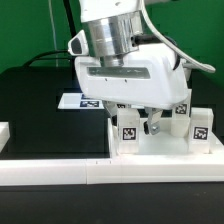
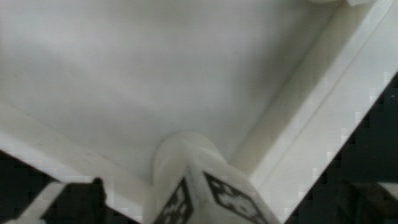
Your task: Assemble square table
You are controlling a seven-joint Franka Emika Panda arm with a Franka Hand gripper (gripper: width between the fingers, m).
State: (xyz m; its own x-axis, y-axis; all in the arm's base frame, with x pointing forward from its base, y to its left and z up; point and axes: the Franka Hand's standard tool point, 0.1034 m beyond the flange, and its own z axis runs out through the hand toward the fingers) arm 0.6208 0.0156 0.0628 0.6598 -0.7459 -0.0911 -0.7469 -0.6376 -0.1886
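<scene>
Tabletop [image 1: 150, 150] lies on the black table [image 1: 40, 100] directly under the claw [image 1: 152, 124], several legs [image 2: 199, 185] beside it; claw spread wide.

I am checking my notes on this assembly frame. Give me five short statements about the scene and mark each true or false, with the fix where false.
1. The end effector hangs low over the square table top. True.
2. The marker board lies on the black table surface, toward the exterior view's left of the arm. True.
3. The table top is red. False: it is white.
4. A tagged leg block stands at the exterior view's right of the end effector. True.
5. The wrist view shows only bare black table. False: it is filled by the white table top, with a tagged leg close to the camera.
</scene>
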